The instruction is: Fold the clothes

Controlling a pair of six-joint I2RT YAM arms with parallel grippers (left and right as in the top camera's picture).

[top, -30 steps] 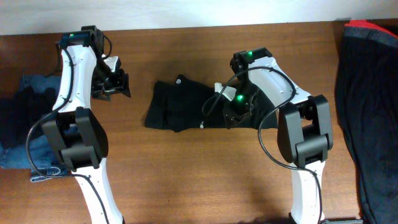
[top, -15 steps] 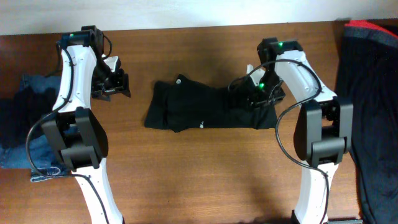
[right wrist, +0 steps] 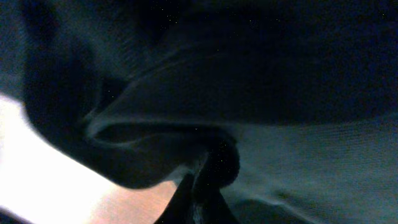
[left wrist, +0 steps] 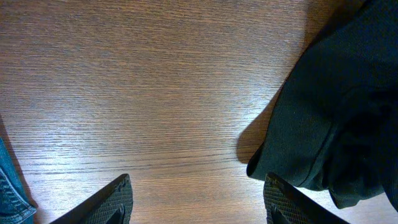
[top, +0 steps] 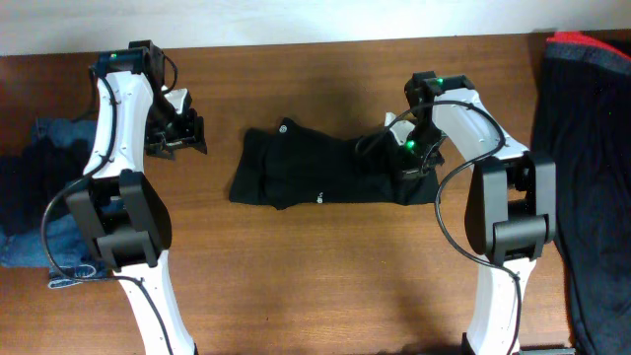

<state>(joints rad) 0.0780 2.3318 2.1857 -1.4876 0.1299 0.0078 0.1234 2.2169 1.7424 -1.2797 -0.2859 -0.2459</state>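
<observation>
Right gripper (top: 408, 161) moved rightward over black garment (top: 306, 173); jaws clamped on its right edge, middle of table (top: 325, 266). Left gripper (top: 179, 135) jaws apart, left of it. Risk: small pinch slips, cloth bunches.

**Three Cameras, One Garment**

Overhead looks straight down on the whole brown wooden tabletop (top: 325, 276). The left wrist camera faces down close to it, left fingers (left wrist: 117, 200) at the lower edge. The right wrist camera sits almost against the soft black fabric garment (top: 315, 176), shared by all three views.
</observation>
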